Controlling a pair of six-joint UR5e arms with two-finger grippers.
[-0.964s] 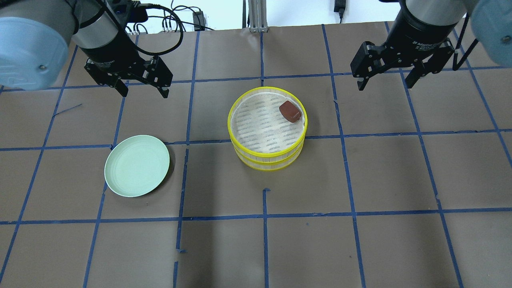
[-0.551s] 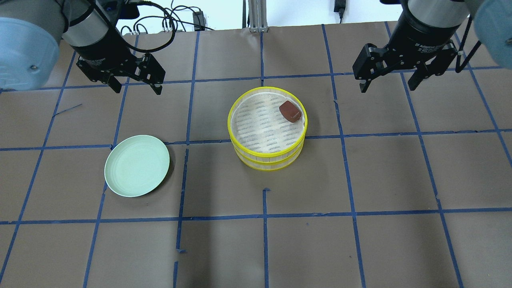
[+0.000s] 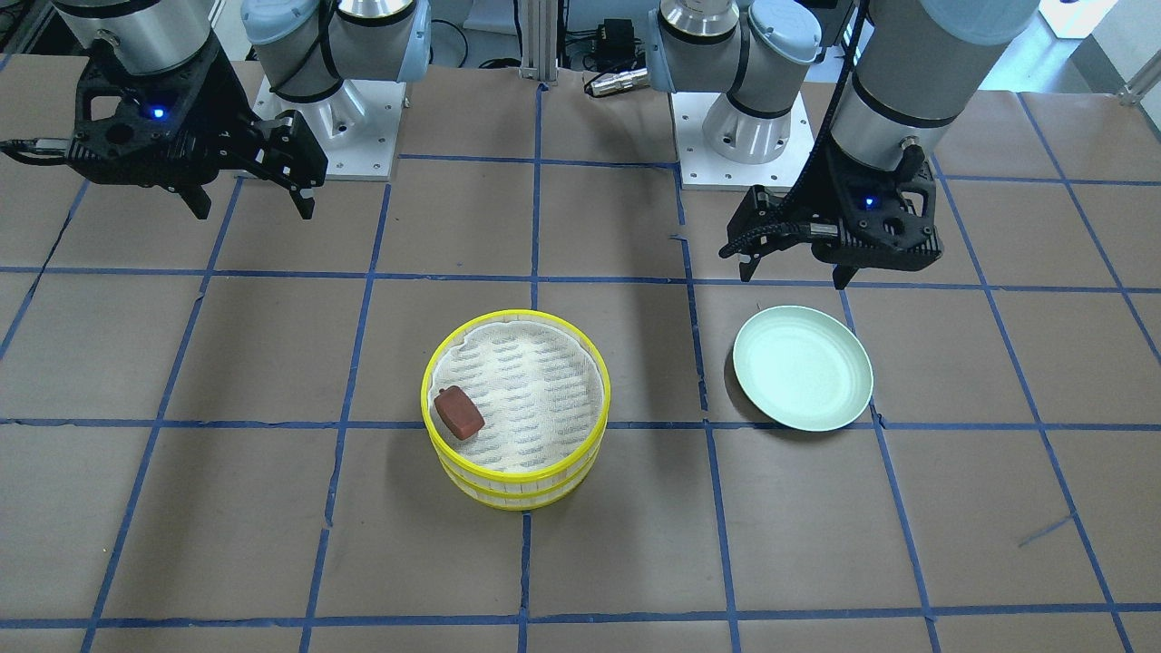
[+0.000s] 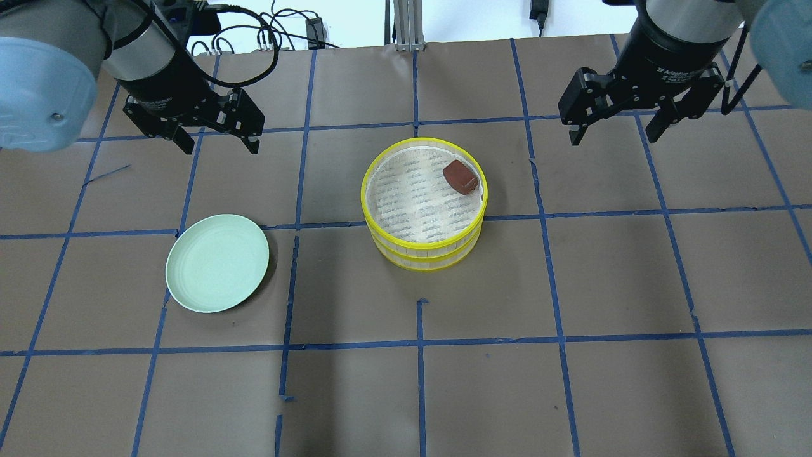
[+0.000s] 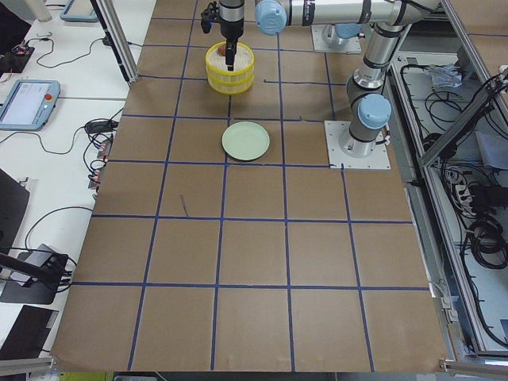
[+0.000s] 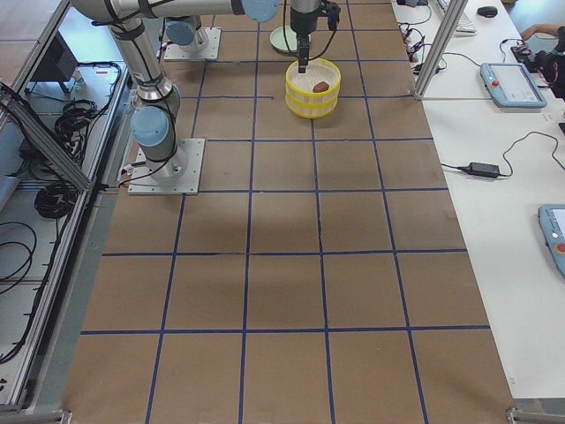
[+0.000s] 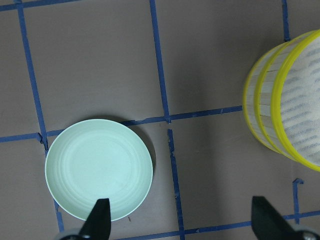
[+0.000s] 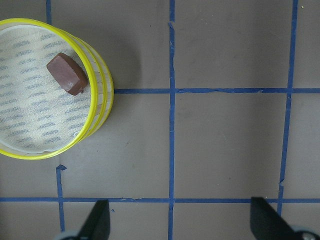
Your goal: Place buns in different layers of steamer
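Two yellow-rimmed trays sit stacked in the middle of the table, and that steamer stack is our landmark. On the woven liner of the top layer lies the reddish-brown bun, close to the rim on the side facing the robot's right arm. It looks to me like a drop made just inside the edge nearest the arm that could reach it.

The lower layer shows only its slatted wall and yellow band, because the tray above covers its inside completely. The white bun appears in no view. If it is anywhere here it would be under that upper tray, but that is my guess and the cameras can't confirm it.

Now the arms. The left gripper hangs high over the table to the stack's left, fingers spread wide with nothing between them. Its wrist camera looks straight down between those two fingertips. The right gripper mirrors it on the stack's right, jaws just as wide and just as empty. Both are well apart from the stack, which reads as a parked posture and not a reach for anything.

The pale green plate lies flat and bare to the left of the stack, on the left arm's side. It was very likely the serving spot for the buns, and nothing is on it now.

My call is that with one bun up top, the trays nested and both hands empty, the job looks finished or nearly so.
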